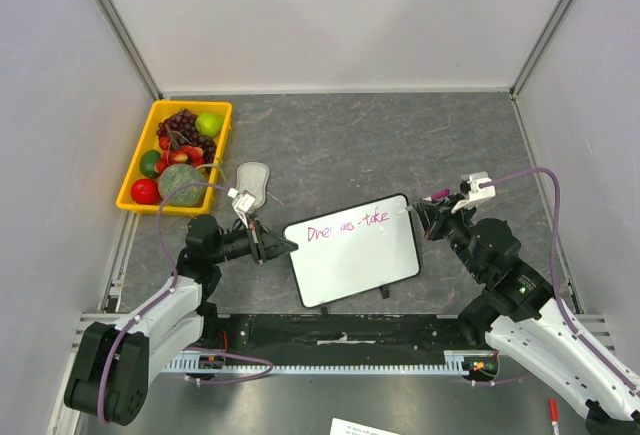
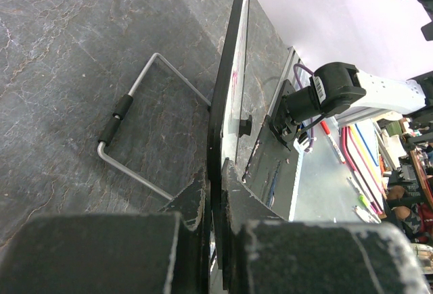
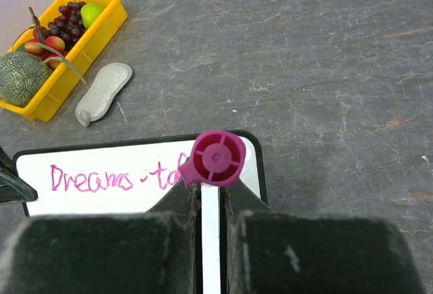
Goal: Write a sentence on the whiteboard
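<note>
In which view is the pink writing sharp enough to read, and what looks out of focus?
Right wrist view: the sentence is sharp, but the right gripper in the foreground is dark and blurred. Top external view: even light, the writing small. Left wrist view: the whiteboard appears edge-on, its writing unreadable.

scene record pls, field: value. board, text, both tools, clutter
board: between the arms, propped on wire stand
text: one magenta line, starts "Dreams"
left tool: shut on board's left edge
right tool: shut on marker, at board's upper right corner
tray: yellow, fruit inside, far left
eraser: grey, beside tray, apart from board
</note>
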Controlling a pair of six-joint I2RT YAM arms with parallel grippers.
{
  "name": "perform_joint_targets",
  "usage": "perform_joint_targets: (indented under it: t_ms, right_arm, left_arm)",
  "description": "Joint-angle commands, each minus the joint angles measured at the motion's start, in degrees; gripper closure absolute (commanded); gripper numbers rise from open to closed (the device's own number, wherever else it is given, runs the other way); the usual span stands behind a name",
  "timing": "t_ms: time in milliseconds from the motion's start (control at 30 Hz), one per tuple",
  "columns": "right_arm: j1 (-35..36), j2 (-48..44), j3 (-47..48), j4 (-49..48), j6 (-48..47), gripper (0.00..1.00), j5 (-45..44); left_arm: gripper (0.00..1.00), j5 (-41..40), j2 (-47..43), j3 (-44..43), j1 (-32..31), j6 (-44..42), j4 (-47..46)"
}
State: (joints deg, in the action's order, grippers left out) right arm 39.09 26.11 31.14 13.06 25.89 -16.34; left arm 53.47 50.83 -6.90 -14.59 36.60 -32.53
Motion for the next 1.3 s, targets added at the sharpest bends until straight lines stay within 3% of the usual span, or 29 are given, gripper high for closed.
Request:
perform_joint_targets:
  t_ms: [0,1267]
  right_arm:
    - [-0.2,0.2,0.6,-0.6,-1.3,1.0,1.5]
    - [0.4,6.2,2.6,-8.2,0.7,1.0,9.7]
  left_arm:
    - [0.98,-0.7,-0.4,0.2,-0.1,-4.4,-1.3]
    - [0.98,-0.7,-0.1,0.3,-0.1,-4.2,-1.5]
